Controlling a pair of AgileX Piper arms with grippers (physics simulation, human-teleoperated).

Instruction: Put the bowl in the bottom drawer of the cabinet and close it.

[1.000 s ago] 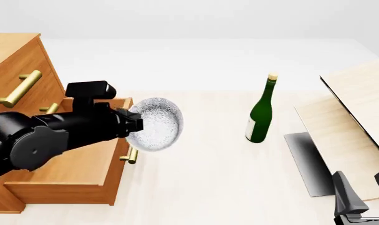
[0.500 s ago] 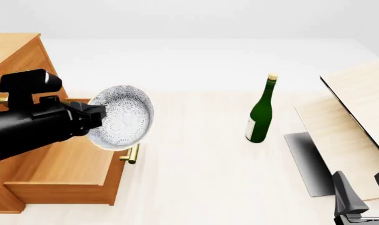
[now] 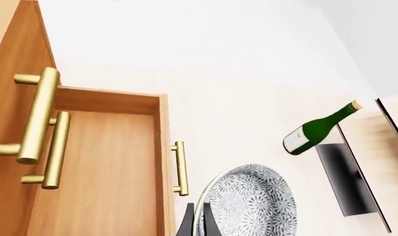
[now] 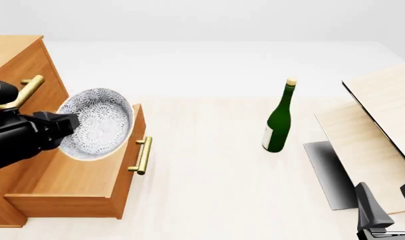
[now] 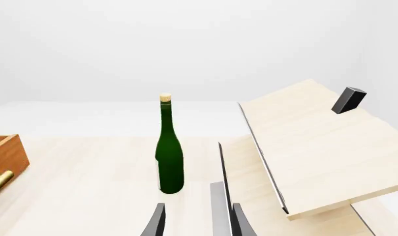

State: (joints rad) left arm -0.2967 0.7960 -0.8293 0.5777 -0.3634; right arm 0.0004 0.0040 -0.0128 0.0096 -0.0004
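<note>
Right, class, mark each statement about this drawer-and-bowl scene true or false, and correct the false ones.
1. The bottom drawer is pulled open. True.
2. The bowl rests flat on the drawer floor. False: the left gripper holds it by the rim, tilted on edge above the drawer.
3. The green bottle lies on its side. False: it stands upright on the table.
4. The right gripper holds nothing. True.
5. The bottle stands between the cabinet and the light wood boards. True.

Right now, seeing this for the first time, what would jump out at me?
A black arm on the left holds a speckled white bowl on edge over the open bottom drawer of an orange-brown cabinet. A green bottle stands alone mid-table, with pale wooden boards leaning at the right.
</note>
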